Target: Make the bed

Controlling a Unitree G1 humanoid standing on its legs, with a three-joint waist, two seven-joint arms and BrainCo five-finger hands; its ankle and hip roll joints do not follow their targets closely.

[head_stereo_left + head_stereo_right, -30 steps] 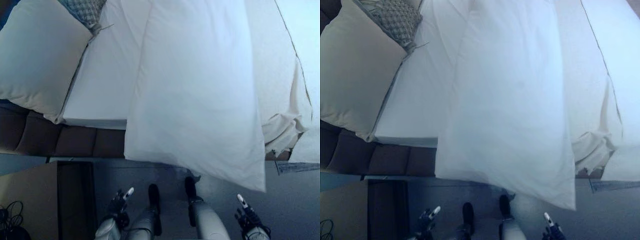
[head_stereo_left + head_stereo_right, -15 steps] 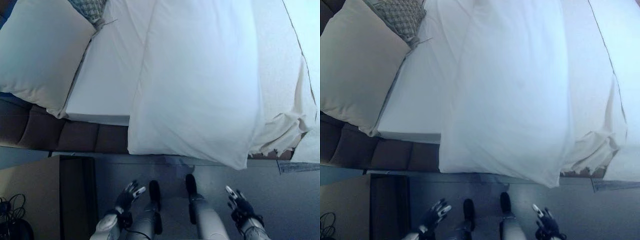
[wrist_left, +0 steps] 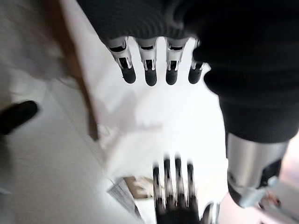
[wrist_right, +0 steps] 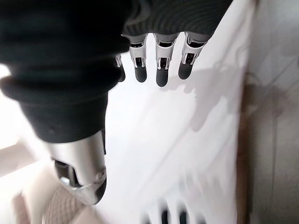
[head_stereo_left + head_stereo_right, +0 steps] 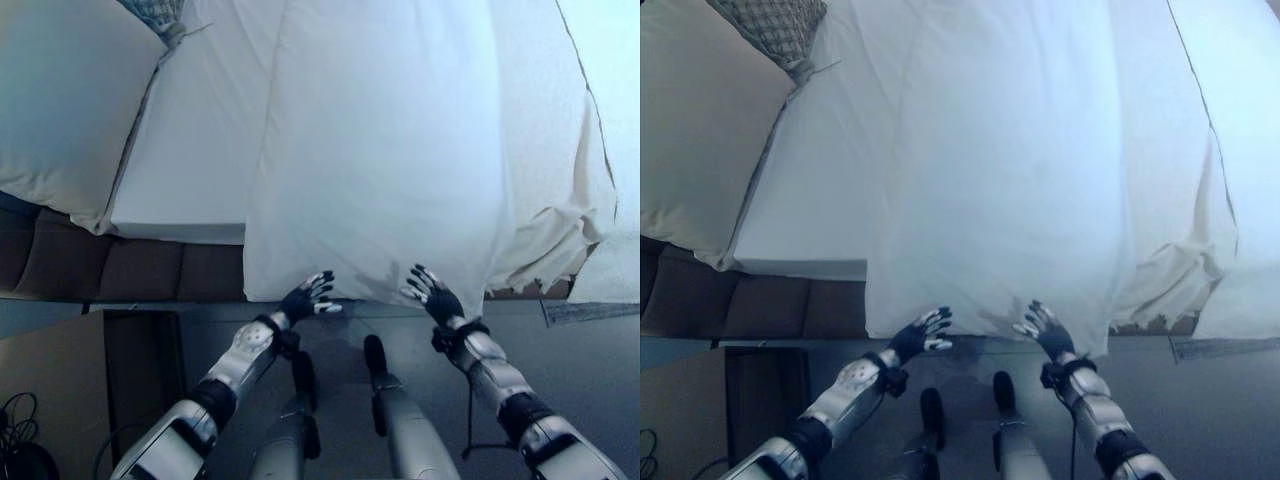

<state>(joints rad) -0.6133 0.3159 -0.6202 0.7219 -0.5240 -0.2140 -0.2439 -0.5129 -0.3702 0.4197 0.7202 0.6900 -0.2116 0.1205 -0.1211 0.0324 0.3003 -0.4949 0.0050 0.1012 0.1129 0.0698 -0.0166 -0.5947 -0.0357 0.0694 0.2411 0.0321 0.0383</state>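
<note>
Because the white duvet (image 5: 385, 150) hung over the near edge of the bed (image 5: 180, 215) with its hem unstraightened, both hands were up at that hem: the left hand (image 5: 303, 298) and right hand (image 5: 432, 297), fingers spread and holding nothing, probably to seize it. A second before they had hung beside the legs; since then both arms had risen toward the cloth. A large pillow (image 5: 60, 100) lay left.

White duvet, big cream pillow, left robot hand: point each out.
White duvet (image 5: 380, 150), left eye view, its middle.
Big cream pillow (image 5: 60, 100), left eye view, its face.
Left robot hand (image 5: 303, 298), left eye view, its palm.
</note>
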